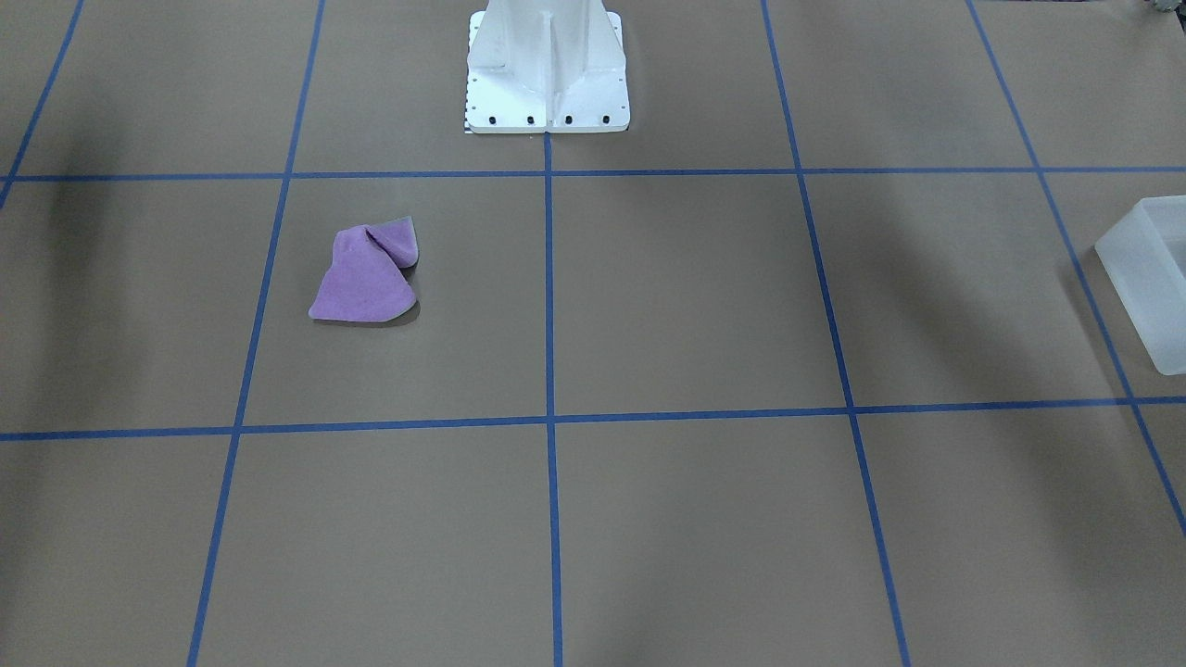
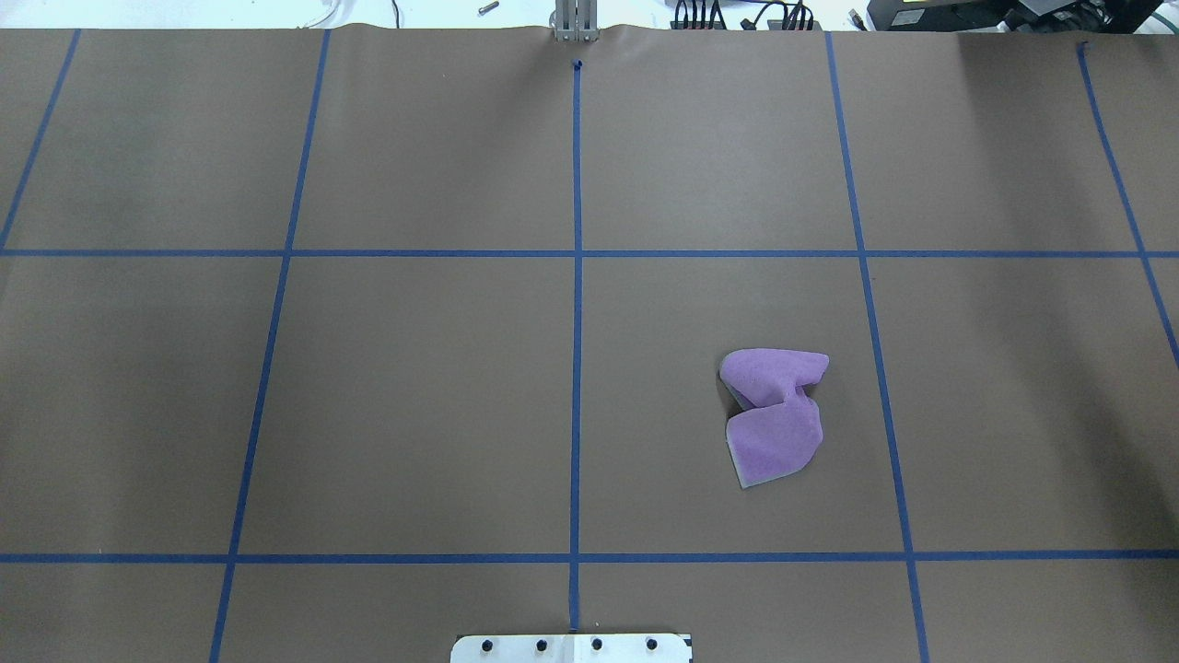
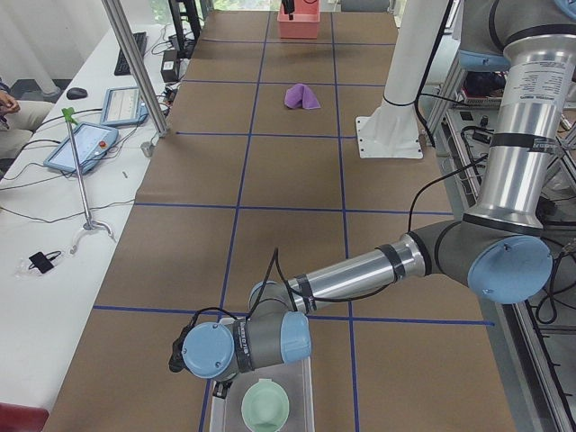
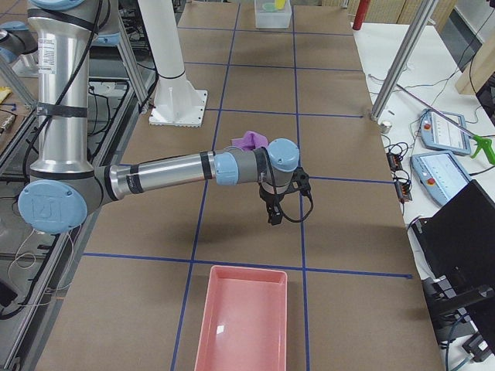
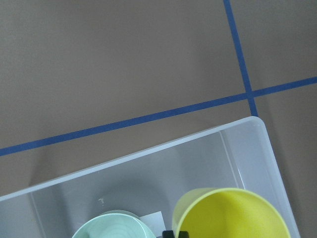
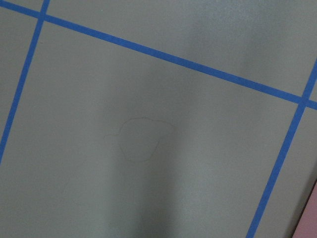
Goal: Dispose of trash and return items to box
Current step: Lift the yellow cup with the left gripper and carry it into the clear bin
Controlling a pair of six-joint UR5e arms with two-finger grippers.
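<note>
Mid-table: purple cloth (image 2: 774, 419) | endmost: pink tray (image 4: 240, 332) | left gripper (image 3: 220, 391): closed, right gripper (image 4: 272, 219) opening: cannot tell

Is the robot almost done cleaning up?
Nearly, it looks like. The green bowl sits inside the box, and the yellow cup is held above it. In hand: the yellow cup, in the left gripper; the right gripper hangs over bare table near the pink tray. Left: the purple cloth lies out on the table, maybe to be cleared.
</note>
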